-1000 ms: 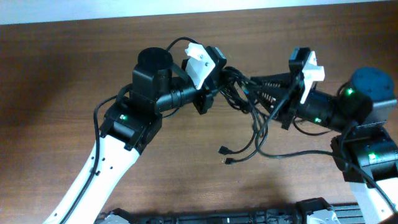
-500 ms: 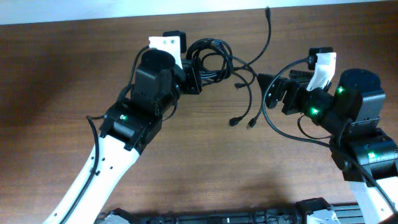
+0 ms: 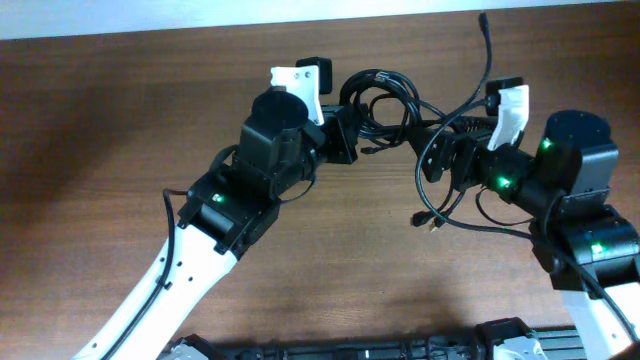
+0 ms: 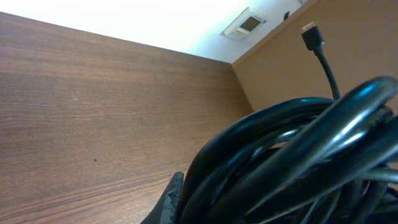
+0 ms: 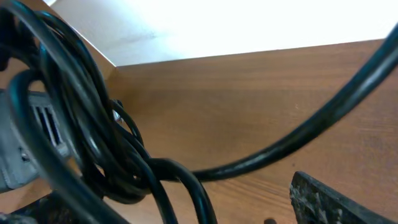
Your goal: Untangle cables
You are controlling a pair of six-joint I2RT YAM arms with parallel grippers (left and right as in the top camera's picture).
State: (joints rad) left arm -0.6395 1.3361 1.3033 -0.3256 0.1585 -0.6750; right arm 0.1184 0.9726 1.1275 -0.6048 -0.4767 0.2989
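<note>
The cables are a black coil hanging off the front of my left gripper, which is shut on the bundle. In the left wrist view the cables fill the lower right, pressed against one finger. One plug sticks up toward the wall, also seen as the plug. Two loose plug ends dangle over the table. My right gripper stands open just right of the coil. In the right wrist view cable strands cross in front of its jaws, and one finger shows bare.
The brown wooden table runs under both arms. A pale wall strip borders its far edge. A black bar lies along the near edge. A wall control panel shows in the left wrist view.
My right gripper has let go of the cables and opened. The left gripper has carried the coil right, toward the right gripper. The loose ends now dangle further right.
</note>
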